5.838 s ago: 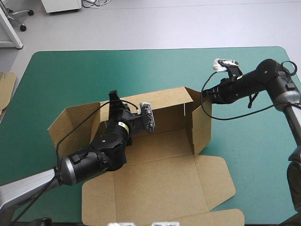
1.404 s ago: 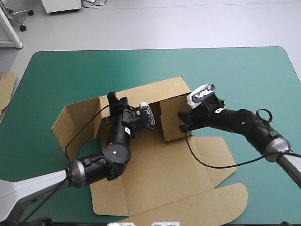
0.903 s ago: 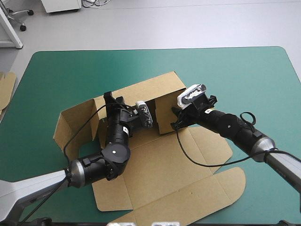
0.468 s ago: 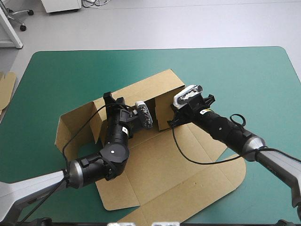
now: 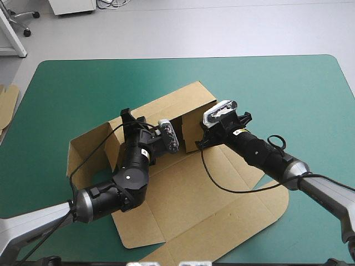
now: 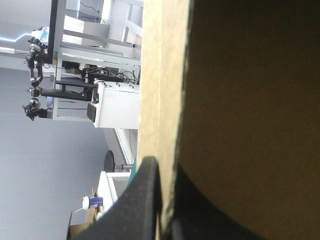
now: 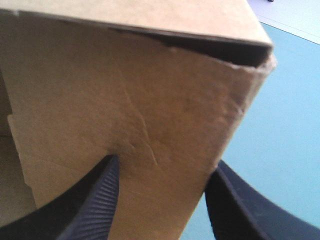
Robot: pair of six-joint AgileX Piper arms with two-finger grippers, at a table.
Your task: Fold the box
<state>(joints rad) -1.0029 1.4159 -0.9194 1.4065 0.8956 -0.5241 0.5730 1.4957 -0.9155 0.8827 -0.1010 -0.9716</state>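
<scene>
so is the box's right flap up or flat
Up: the right flap of the box stands upright beside the raised back wall, the right gripper at it.

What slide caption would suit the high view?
Brown box, walls partly raised, on the teal-green table: left jaws shut on a raised wall, right jaws open against the side wall.

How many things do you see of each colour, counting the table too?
Black: 2, the left gripper and the right gripper.
Brown: 2, the box and the spare board.
Teal-green: 1, the table cover.
Total: 5.
</scene>
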